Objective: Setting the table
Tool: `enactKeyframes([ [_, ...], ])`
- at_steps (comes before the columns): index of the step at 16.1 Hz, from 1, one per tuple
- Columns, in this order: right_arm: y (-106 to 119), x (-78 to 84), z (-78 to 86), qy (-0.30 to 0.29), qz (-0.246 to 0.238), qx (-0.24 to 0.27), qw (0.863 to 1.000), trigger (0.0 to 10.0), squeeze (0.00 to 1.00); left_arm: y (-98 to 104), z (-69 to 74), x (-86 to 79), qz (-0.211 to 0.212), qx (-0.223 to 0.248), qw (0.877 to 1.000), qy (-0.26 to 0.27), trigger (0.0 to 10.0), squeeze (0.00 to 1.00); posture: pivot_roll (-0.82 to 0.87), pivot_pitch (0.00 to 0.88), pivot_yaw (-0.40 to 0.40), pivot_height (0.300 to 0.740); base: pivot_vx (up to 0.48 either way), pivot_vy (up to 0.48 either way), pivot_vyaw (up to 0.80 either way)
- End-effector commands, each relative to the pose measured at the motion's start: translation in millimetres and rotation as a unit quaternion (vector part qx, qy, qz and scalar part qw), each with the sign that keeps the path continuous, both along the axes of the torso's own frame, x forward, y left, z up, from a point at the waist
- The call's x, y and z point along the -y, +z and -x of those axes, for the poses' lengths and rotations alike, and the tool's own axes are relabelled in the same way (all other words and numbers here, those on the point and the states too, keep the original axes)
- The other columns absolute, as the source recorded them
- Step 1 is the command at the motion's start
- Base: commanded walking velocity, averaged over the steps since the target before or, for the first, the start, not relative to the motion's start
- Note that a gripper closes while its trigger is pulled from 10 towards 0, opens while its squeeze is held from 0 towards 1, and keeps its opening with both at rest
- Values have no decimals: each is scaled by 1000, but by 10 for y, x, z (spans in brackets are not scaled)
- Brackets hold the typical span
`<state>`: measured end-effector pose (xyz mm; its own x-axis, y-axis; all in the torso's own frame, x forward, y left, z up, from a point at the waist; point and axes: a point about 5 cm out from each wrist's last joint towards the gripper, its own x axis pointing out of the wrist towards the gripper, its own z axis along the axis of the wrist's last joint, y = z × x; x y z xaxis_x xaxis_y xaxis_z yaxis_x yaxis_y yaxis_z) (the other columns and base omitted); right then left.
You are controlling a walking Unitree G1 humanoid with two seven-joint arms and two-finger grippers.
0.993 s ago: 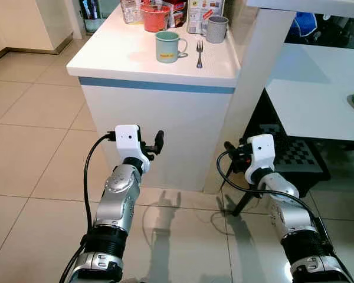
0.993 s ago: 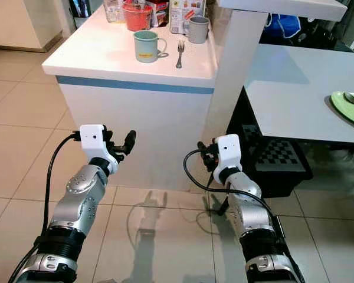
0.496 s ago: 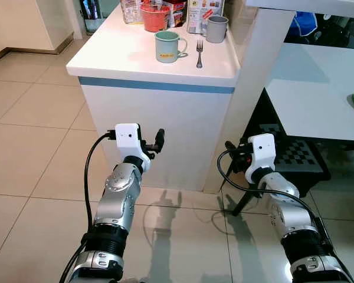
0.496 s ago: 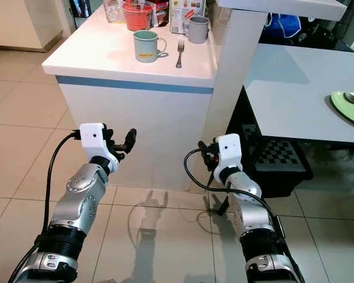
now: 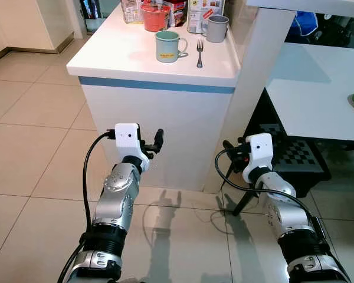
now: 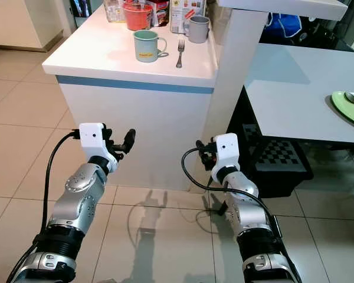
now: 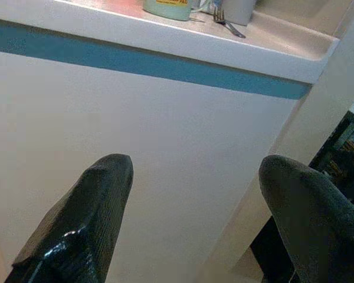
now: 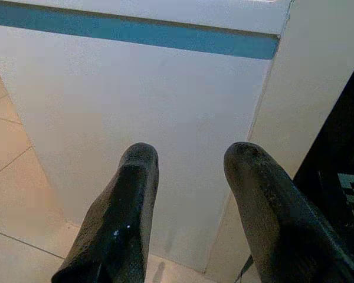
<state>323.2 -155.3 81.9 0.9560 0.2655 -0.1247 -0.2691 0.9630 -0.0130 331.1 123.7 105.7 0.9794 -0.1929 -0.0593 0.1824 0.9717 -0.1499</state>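
On the white counter [image 5: 124,56] stand a green mug [image 5: 168,46], a fork [image 5: 199,53] lying just right of it, and a grey mug [image 5: 217,28] further back. A green plate [image 6: 348,106] with a spoon on it sits at the right edge of the grey dining table [image 6: 295,94]. My left gripper [image 5: 154,141] is held open below the counter's edge, facing its white front panel, and holds nothing. My right gripper [image 5: 231,151] hovers low near the counter's right corner, open and empty. The wrist views show both pairs of fingers [image 7: 91,218] [image 8: 121,218] apart before the blue-striped panel.
A red container [image 5: 155,17] and several boxes and jars crowd the counter's back. A white pillar [image 5: 256,76] rises between counter and table. A dark checkered stool [image 5: 298,156] sits under the table. Tiled floor [image 5: 29,118] lies open to the left.
My right gripper has drifted slightly to the left. The left arm has barely moved.
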Motion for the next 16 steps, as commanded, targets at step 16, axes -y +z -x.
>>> enactKeyframes([
  [16,198,75,-52,-28,2,74,997,10000,0,216,-17,27,3,75,997,-5,10000,0,-11,0,-20,740,0,0,0],
])
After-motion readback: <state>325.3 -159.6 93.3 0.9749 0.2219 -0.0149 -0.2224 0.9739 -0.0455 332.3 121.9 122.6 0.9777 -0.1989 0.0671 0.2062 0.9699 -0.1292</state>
